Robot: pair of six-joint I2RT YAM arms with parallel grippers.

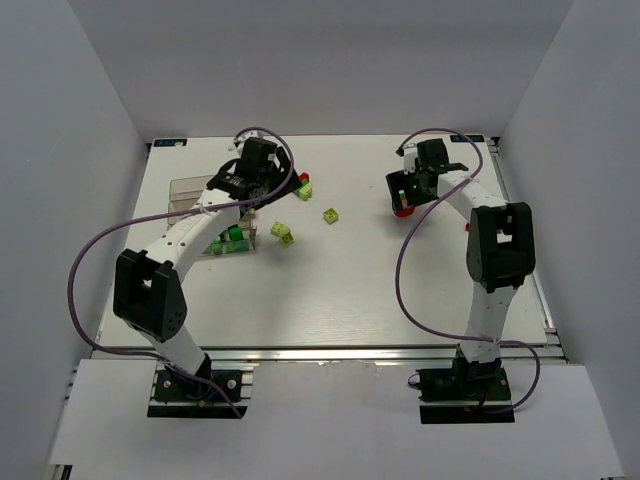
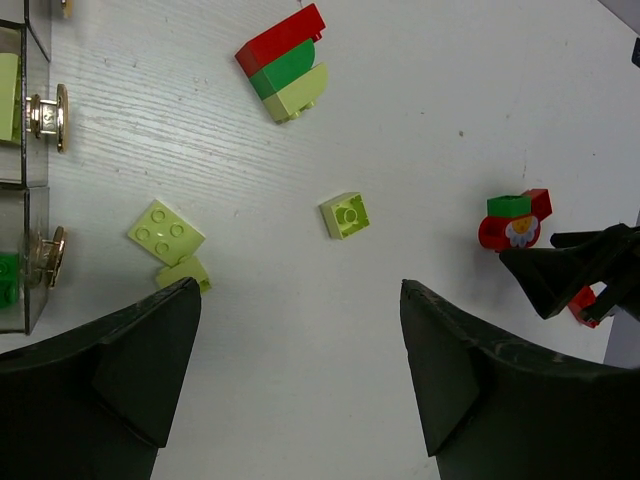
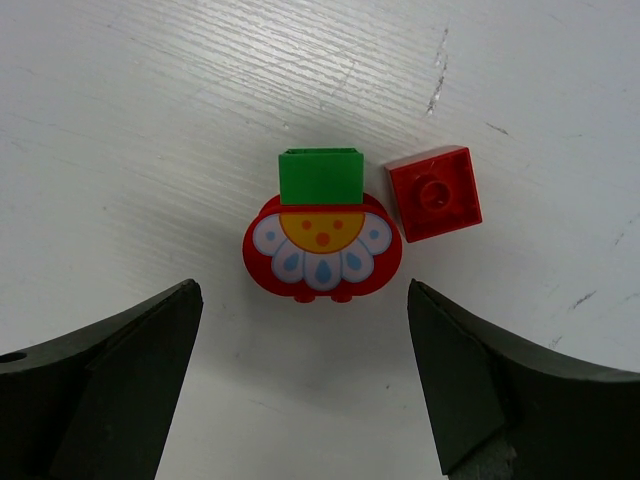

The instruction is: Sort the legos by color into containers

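Observation:
My right gripper (image 3: 302, 300) (image 1: 405, 193) is open and empty, hovering just short of a red rounded lego with a white flower print (image 3: 322, 265) (image 1: 402, 210). A green brick (image 3: 320, 177) sits on that lego and a small red square brick (image 3: 433, 193) lies beside it. My left gripper (image 2: 298, 300) (image 1: 270, 190) is open and empty above bare table by the clear tray (image 1: 190, 190) (image 2: 20, 180). A red, green and lime stack (image 2: 285, 65) (image 1: 303, 186) lies ahead of it. Loose lime bricks (image 2: 345, 215) (image 2: 166, 232) lie nearer.
The tray's compartments hold green bricks (image 1: 232, 240) and lime bricks (image 2: 8, 95); brass clasps (image 2: 50, 115) stick out of its wall. The flower lego (image 2: 515, 228) and the right gripper's fingers (image 2: 560, 270) show at the right of the left wrist view. White walls surround the table.

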